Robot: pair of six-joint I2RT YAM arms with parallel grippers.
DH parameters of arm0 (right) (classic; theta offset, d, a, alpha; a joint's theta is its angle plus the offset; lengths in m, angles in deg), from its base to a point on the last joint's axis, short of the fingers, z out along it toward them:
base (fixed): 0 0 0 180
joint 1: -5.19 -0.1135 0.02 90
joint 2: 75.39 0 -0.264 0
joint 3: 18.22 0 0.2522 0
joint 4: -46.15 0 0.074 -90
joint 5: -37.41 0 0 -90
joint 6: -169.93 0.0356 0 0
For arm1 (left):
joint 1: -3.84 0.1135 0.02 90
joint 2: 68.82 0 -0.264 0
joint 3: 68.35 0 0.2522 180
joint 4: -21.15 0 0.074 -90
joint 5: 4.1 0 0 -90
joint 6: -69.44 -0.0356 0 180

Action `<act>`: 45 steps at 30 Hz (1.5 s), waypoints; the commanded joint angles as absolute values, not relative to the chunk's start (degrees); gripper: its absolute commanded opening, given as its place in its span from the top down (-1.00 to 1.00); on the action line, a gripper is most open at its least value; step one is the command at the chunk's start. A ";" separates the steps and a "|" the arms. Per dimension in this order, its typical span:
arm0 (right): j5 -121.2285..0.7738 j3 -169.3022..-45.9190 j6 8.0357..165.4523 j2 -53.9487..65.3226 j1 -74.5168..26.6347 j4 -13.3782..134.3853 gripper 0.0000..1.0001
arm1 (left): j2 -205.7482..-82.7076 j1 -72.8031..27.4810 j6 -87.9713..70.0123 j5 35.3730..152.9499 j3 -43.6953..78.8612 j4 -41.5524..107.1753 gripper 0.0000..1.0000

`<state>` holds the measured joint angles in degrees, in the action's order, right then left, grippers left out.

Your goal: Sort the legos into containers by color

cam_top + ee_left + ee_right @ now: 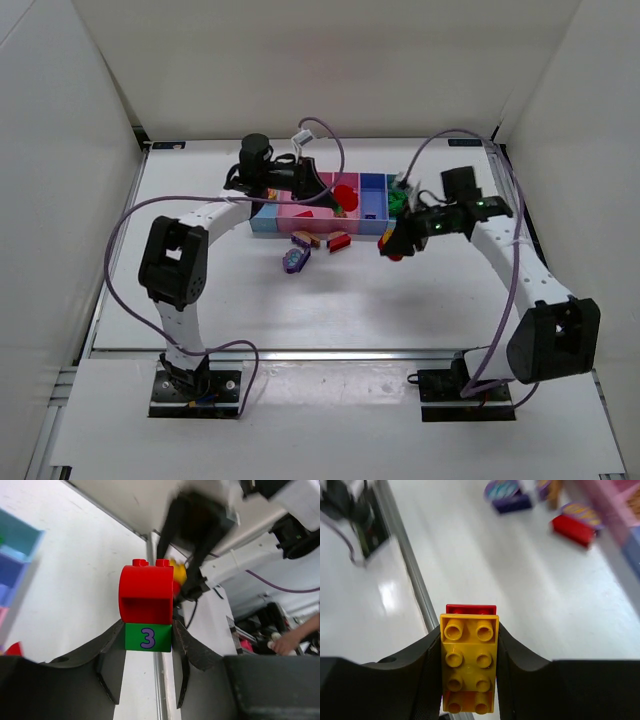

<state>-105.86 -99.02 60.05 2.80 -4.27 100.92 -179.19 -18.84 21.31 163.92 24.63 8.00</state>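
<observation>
Just before the containers' (372,223) right end, the right gripper (396,243) clamps a yellow brick (469,665) backed with red; three loose legos (297,261) lie on the bench (250,310) before their middle. Above the containers the left gripper (330,195) grasps a red-and-green piece (146,610) — some already binned, roughly halfway, I judge.

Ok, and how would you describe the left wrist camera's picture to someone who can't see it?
The left gripper pinches a green block marked with a purple 3, a red arched piece stacked on top, the white table behind. Further back, blurred, the right gripper carries a yellow piece; coloured bins show at the left edge.
</observation>
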 commanded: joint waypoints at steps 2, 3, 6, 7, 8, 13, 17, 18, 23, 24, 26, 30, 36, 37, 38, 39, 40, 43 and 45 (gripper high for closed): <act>-92.45 -95.97 44.69 1.59 -15.10 106.94 1.00 | -172.80 -16.12 11.27 161.23 23.90 19.61 0.80; -90.05 -95.35 44.16 1.95 -17.90 106.23 1.00 | -171.49 -15.76 9.43 160.87 23.73 21.54 0.80; -79.33 -94.82 45.38 4.67 -22.83 100.88 1.00 | -169.20 -13.92 7.05 158.86 21.62 24.10 0.80; -77.30 -94.91 45.82 6.15 -23.72 99.56 1.00 | -167.63 -13.31 6.60 158.41 21.01 25.24 0.80; -73.98 -94.91 46.44 6.95 -24.77 96.59 1.00 | -166.65 -12.17 6.25 157.19 19.61 25.86 0.80; -66.04 -94.90 49.17 12.84 -30.58 89.36 1.00 | -161.38 -9.18 -0.60 152.53 17.22 34.46 0.80; -62.61 -96.92 51.27 18.11 -32.51 85.67 0.93 | -156.37 -6.10 -2.19 149.54 14.76 39.30 0.80; -62.52 -97.36 51.36 20.30 -32.61 85.14 0.90 | -155.58 -4.61 -2.10 149.27 13.80 39.74 0.80; -64.80 -101.40 51.37 24.88 -32.70 85.48 0.63 | -151.88 -1.17 -2.71 149.36 11.07 42.55 0.80; -65.33 -101.76 51.45 25.76 -32.70 85.66 0.58 | -150.92 -0.48 -3.24 149.18 10.55 43.08 0.80; -66.03 -102.55 51.54 26.56 -32.70 86.01 0.35 | -150.21 -0.03 -3.42 149.27 9.93 43.35 0.80; -67.09 -104.48 52.42 26.74 -33.04 86.54 0.00 | -149.24 0.85 -3.95 149.71 8.70 43.62 0.80; -70.77 -109.13 55.22 21.56 -32.96 89.87 -0.33 | -150.56 1.47 -4.91 151.29 8.34 43.27 0.80; -72.26 -109.58 55.67 21.11 -32.87 91.62 -0.35 | -150.91 1.47 -4.74 151.29 8.52 43.00 0.80; -73.58 -110.02 55.67 20.33 -32.87 92.51 -0.37 | -151.17 1.47 -4.65 151.38 8.61 42.74 0.80; -74.72 -110.28 56.28 19.71 -32.87 93.04 -0.38 | -151.35 1.47 -4.74 151.90 8.61 41.69 0.80; -76.13 -110.03 56.81 18.14 -32.52 93.04 -0.38 | -151.44 1.12 -5.43 152.25 9.04 41.51 0.80; -80.07 -110.55 61.37 14.54 -29.03 90.95 -0.39 | -151.26 0.50 -9.91 151.56 10.44 44.13 0.80; -86.64 -111.60 67.86 13.03 -23.77 88.23 -0.43 | -151.96 0.15 -12.80 152.61 12.02 47.37 0.80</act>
